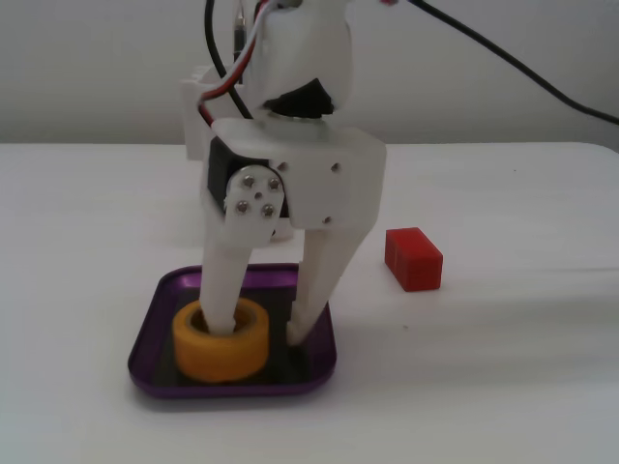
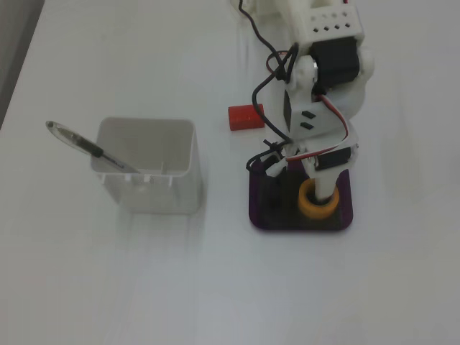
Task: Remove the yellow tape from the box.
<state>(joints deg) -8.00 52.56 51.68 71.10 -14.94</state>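
The yellow tape point(image 1: 221, 345) lies flat in the purple box point(image 1: 153, 329), toward its left in a fixed view. It shows in another fixed view as an orange ring point(image 2: 316, 208) in the box point(image 2: 302, 223). My white gripper point(image 1: 259, 332) reaches down into the box. One finger point(image 1: 224, 290) stands inside the tape's hole, the other finger point(image 1: 311, 300) stands outside the roll on the box floor. The jaws are apart, straddling the roll's right wall; the tape rests on the floor.
A small red block point(image 1: 414, 258) point(image 2: 246, 117) lies on the white table right of the box, also seen beside the arm. A tall white plastic container point(image 2: 149, 172) with a pen point(image 2: 86, 146) stands left of the box.
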